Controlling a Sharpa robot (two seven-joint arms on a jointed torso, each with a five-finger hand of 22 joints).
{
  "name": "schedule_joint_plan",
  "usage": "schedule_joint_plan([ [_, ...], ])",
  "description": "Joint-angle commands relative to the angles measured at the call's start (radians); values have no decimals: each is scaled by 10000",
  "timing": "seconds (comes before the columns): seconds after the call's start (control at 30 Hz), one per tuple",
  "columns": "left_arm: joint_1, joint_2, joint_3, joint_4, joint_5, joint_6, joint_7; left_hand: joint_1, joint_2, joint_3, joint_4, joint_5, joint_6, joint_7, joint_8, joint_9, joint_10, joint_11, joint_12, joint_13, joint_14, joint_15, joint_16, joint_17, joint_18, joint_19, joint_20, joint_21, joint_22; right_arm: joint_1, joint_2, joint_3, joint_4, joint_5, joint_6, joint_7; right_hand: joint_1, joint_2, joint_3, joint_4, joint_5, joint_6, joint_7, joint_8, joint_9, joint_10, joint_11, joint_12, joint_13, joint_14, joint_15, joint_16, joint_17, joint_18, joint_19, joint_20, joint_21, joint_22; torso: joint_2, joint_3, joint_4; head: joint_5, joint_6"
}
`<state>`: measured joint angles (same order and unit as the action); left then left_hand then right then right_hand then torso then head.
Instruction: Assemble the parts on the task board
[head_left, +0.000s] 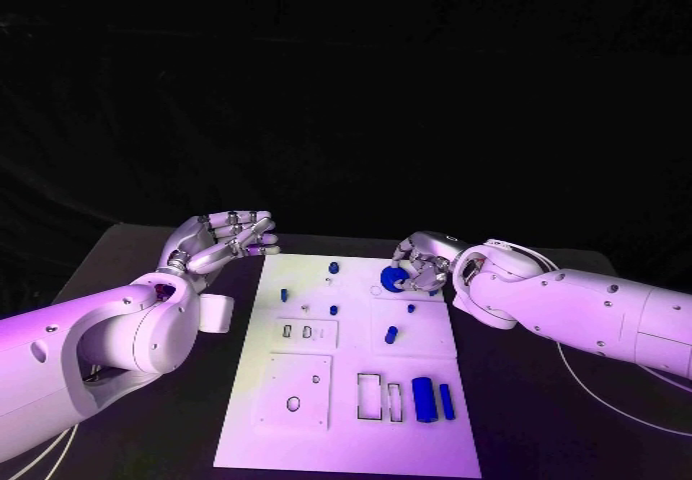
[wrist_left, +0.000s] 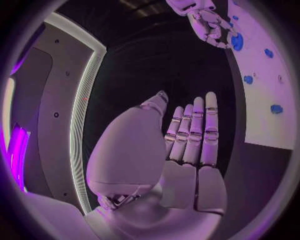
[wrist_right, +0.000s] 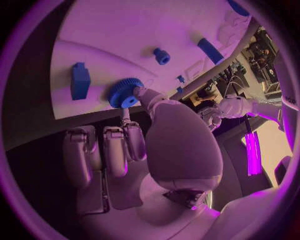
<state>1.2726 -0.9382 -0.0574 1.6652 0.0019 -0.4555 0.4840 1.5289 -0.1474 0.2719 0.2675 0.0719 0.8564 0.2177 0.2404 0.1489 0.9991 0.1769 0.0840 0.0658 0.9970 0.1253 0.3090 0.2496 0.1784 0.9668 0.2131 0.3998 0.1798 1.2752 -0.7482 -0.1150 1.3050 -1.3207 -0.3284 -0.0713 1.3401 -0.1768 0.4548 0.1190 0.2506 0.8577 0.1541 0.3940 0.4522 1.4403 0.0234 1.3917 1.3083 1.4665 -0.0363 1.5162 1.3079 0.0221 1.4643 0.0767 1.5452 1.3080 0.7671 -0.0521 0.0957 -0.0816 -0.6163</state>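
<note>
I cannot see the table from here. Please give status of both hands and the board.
Right hand fingers pinch blue gear at task board far edge. Left hand open, holds nothing, hovers beside board. Nothing in the way.

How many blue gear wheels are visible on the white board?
1. The blue gear is on the task board's far right part, in the right hand. Others may be hidden.

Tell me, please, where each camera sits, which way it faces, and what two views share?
Head view: looks down from the robot's head at the task board, both arms entering.
Left wrist view: behind the left hand, open beside the board.
Right wrist view: behind the right hand, its fingers pinching the blue gear.
All views share the gear.
</note>
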Motion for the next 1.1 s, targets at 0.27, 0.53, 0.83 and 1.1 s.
schedule_joint_plan([
  [0.27, 13, 28, 8, 1, -9, 190, 38, -42, -84, 68, -20, -37, -84, 75, -38, -17, -68, 3, -74, -8, -27, 5, 5, 27, 12, -20, 38, 42, 19, 41, 41, 27, 882, -1644, -2169, -300, -306, -78, 297, 16, -187, 947, -592, 375, 169, 4, -69, 31, 747, 737, -119, 80, 967, -162, 917, -129, 105, 2431, 1, -4, 20, 30, 55],
  [0.53, 13, 50, 8, 4, -9, 200, 31, -42, -84, 68, -20, -37, -84, 75, -38, -17, -68, 3, -74, -8, -27, 5, 5, 27, 12, -20, 38, 42, 19, 61, 594, 33, 1237, -2254, -2245, -605, -409, -120, 386, 35, -234, 901, -571, 316, 144, -1, -57, 12, 738, 741, -115, 86, 986, -174, 947, -136, 135, 2472, 8, -6, 23, 88, 49],
  [0.83, 13, 80, 8, 20, -9, 206, 12, -42, -84, 68, -20, -37, -84, 75, -38, -17, -68, 3, -74, -8, -27, 5, 5, 27, 12, -20, 38, 42, 19, -25, 1476, -7, 612, -2509, -1996, -754, -502, -158, 483, 46, -278, 829, -534, 231, 109, -55, -28, -69, 667, 740, -97, 84, 977, -168, 932, -129, 119, 2452, 23, -11, 45, 98, 35],
  [1.1, 14, 100, 8, 9, -9, 204, 2, -37, -79, 77, -32, -37, -90, 76, -42, -19, -71, 4, -88, -7, -30, 5, 5, 41, 12, -30, 38, 58, 25, -150, 2020, -44, 73, -2538, -1739, -774, -541, -171, 507, 55, -287, 812, -520, 207, 100, -69, -17, -89, 651, 740, -88, 85, 981, -168, 932, -124, 119, 2452, 27, -3, 29, 140, 11],
])
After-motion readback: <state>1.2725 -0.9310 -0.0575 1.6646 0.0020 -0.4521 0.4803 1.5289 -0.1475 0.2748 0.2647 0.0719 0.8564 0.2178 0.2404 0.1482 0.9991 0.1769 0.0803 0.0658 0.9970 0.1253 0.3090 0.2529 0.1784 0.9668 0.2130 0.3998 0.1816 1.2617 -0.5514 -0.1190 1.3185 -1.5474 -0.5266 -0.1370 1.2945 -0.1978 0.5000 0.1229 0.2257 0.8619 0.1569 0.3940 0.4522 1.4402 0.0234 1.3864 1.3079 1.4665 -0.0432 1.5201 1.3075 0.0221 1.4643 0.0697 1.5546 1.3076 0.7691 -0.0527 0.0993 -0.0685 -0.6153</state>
